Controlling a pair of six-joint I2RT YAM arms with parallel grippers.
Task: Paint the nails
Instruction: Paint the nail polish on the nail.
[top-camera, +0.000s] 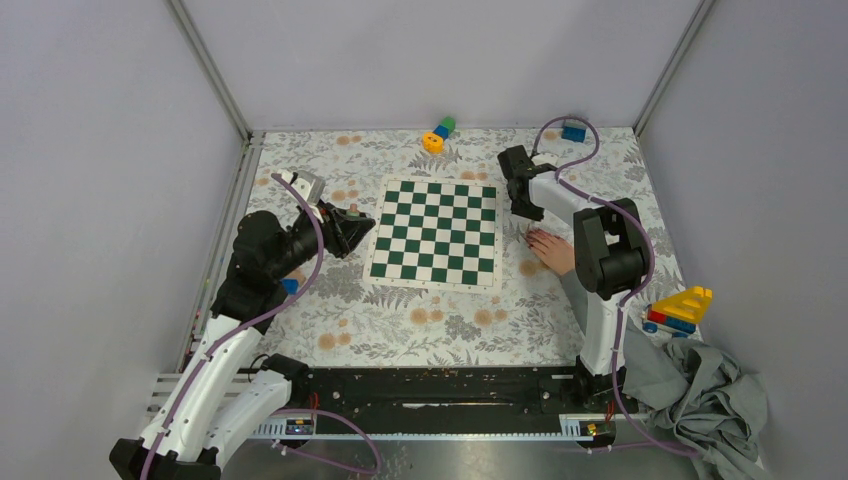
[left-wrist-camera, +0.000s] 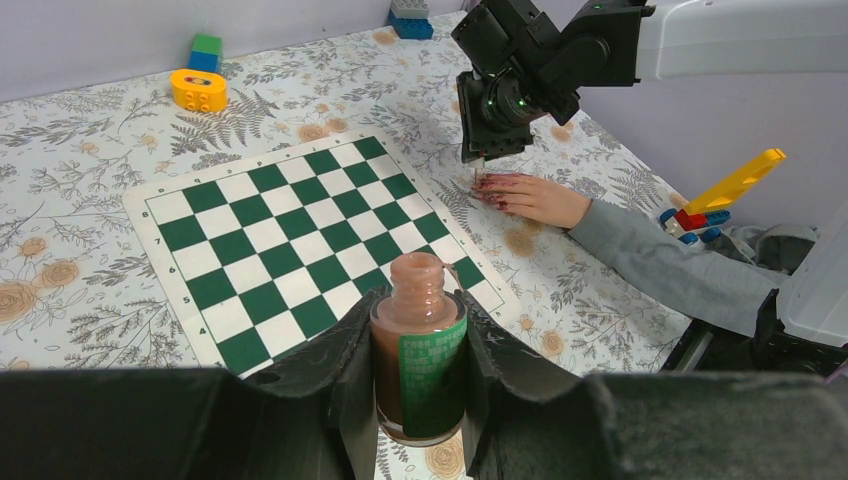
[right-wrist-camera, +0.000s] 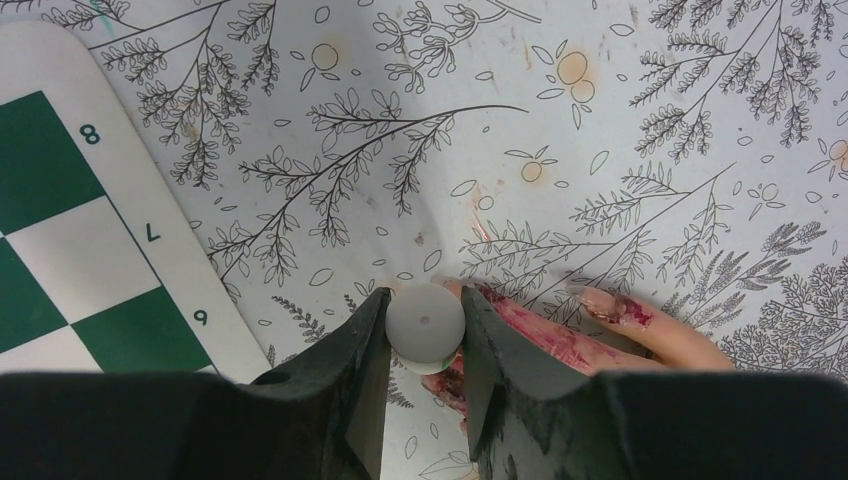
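Polish bottle (left-wrist-camera: 416, 300), uncapped, sits clamped in my left jaws just left of the chessboard (left-wrist-camera: 300, 235). My right jaws grip a round white cap (right-wrist-camera: 426, 322) directly over the fingertips of the hand (left-wrist-camera: 535, 198), which lies flat on the floral surface (top-camera: 440, 320) right of the board. I see the nails (right-wrist-camera: 598, 301) and the skin around them smeared red.

Green-and-white checks on the chessboard (top-camera: 435, 232), grey leaves and orange blossoms printed across the white tablecloth (top-camera: 420, 320). Dusty pink-brown inside the green-labelled bottle (left-wrist-camera: 420, 350), plain white on the cap (right-wrist-camera: 426, 322). Smeared reddish-pink over the nails (right-wrist-camera: 625, 308) and the skin beside them, grey on the sleeve (left-wrist-camera: 660, 265).
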